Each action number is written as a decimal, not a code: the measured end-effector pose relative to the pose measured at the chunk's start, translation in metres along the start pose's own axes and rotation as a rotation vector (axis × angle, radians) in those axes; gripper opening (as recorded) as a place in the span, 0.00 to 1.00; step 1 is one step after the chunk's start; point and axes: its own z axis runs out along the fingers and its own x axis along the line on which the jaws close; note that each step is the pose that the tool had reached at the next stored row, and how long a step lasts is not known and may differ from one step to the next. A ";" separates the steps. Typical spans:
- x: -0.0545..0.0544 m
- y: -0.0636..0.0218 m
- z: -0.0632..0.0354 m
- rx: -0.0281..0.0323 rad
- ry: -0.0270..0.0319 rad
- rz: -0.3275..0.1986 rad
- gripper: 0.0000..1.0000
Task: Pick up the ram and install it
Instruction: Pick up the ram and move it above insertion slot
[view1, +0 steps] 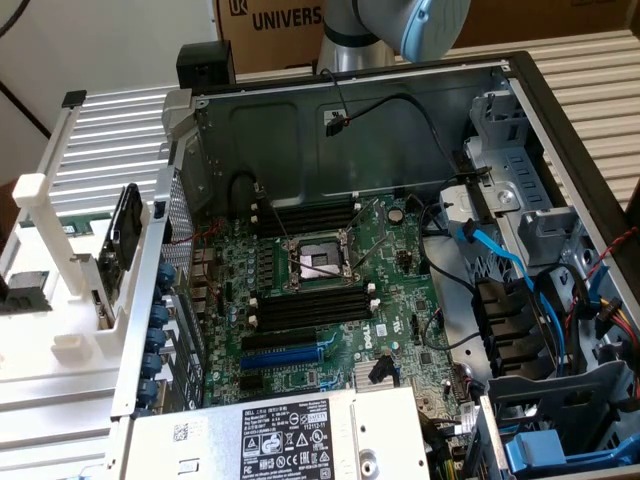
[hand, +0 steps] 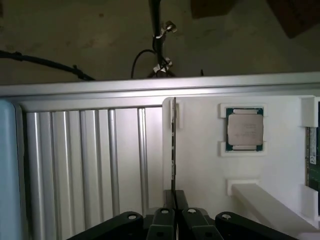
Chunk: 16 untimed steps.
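Note:
The ram (hand: 173, 150) is a long thin dark stick seen edge-on, standing on its long edge on the white rack (hand: 200, 165). Its far end sits in a white clip. My gripper (hand: 175, 196) is in line with the stick's near end. The two black fingers (hand: 169, 200) stand almost together, with only a thin gap between them. The stick's near end runs behind the fingertips, and I cannot tell whether they touch it. In the exterior view the open computer case shows the motherboard (view1: 330, 290) with bare black memory slots (view1: 310, 305) on either side of the processor socket (view1: 320, 262).
A processor chip (hand: 245, 129) sits in a white holder beside the ram, with a green board (hand: 312, 160) at the rack's edge. Ribbed metal table (hand: 90, 170) flanks the rack. In the exterior view, cables, blue drive bays (view1: 560, 440) and a power supply (view1: 290, 440) crowd the case.

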 end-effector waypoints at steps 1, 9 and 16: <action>0.000 0.0000 -0.0035 0.0000 0.0008 0.003 0.12; 0.001 -0.0024 -0.0342 0.0004 0.0176 0.030 0.12; 0.001 -0.0041 -0.0395 0.0017 0.0342 0.051 0.12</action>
